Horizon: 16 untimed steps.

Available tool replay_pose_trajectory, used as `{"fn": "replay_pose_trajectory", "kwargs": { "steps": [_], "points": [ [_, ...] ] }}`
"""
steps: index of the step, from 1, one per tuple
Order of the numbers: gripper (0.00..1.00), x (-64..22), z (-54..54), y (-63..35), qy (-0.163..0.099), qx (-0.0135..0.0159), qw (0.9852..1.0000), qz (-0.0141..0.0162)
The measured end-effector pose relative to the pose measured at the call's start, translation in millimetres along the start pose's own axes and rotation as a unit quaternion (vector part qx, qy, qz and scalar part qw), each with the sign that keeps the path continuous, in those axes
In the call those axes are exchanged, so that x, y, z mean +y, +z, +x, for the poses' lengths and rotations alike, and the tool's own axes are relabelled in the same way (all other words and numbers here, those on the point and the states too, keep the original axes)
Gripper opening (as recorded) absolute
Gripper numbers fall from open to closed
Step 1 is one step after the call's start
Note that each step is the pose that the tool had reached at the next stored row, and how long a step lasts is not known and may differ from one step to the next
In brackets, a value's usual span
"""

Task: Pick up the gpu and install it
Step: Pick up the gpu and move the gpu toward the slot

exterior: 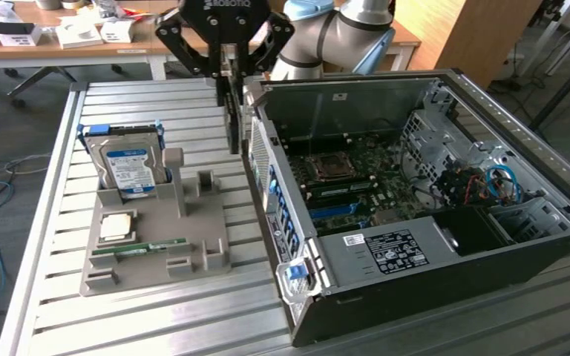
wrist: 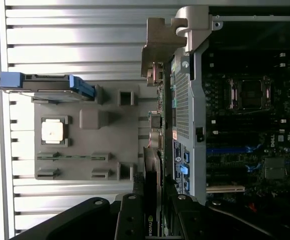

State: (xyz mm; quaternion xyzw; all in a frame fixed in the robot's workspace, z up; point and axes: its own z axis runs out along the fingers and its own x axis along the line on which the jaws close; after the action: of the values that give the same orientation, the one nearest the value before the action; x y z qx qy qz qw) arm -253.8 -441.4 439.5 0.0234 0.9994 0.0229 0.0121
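The gpu (exterior: 232,111) hangs edge-on below my gripper (exterior: 228,63), which is shut on its top edge. It is held in the air above the slatted table, just outside the rear wall of the open computer case (exterior: 295,222), on the exterior view's left of it. In the wrist view the gpu (wrist: 153,167) runs away from the gripper (wrist: 153,217), and its pale metal bracket (wrist: 157,47) is at the far end, close beside the case's rear panel. The motherboard (exterior: 349,185) lies exposed inside the case.
A grey holder block (exterior: 156,237) sits on the slatted metal table (exterior: 136,319), carrying a hard drive (exterior: 127,165) with a blue-white label, a square processor (exterior: 116,225) and a green memory stick (exterior: 151,245). Behind, a wooden desk (exterior: 57,41) holds small boxes.
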Motion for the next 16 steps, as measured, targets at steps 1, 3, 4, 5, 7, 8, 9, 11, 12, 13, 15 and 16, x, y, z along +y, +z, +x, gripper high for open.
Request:
{"fn": "replay_pose_trajectory", "kwargs": {
  "steps": [1,3,4,5,7,8,9,11,12,13,15,16],
  "points": [
    [0.26,0.1,-2.7,0.1,0.0,0.0,1.0,-0.0001],
    [0.26,0.3,-8.0,0.2,0.0,0.0,1.0,-0.0002],
    [0.26,0.4,-10.5,0.3,0.0,0.0,1.0,-0.0002],
    [0.26,0.5,-12.9,0.4,0.0,-0.0001,1.0,-0.0003],
    [0.26,0.8,-17.4,0.5,0.0,0.0,1.0,-0.0004],
    [0.26,0.9,-19.7,0.5,0.0,0.0,1.0,-0.0004],
    [0.26,1.0,-21.9,0.6,0.0,0.0,1.0,-0.0005],
    [0.26,1.2,-26.2,0.7,0.0,0.0,1.0,-0.0005],
    [0.26,1.3,-28.0,0.7,0.0,0.0,1.0,-0.0005],
    [0.26,1.4,-29.9,0.8,0.0,0.0,1.0,-0.0006],
    [0.26,1.5,-33.5,0.9,0.0,0.0,1.0,-0.0006],
    [0.26,1.6,-35.2,0.9,0.0,0.0,1.0,-0.0006]
  ]
}}
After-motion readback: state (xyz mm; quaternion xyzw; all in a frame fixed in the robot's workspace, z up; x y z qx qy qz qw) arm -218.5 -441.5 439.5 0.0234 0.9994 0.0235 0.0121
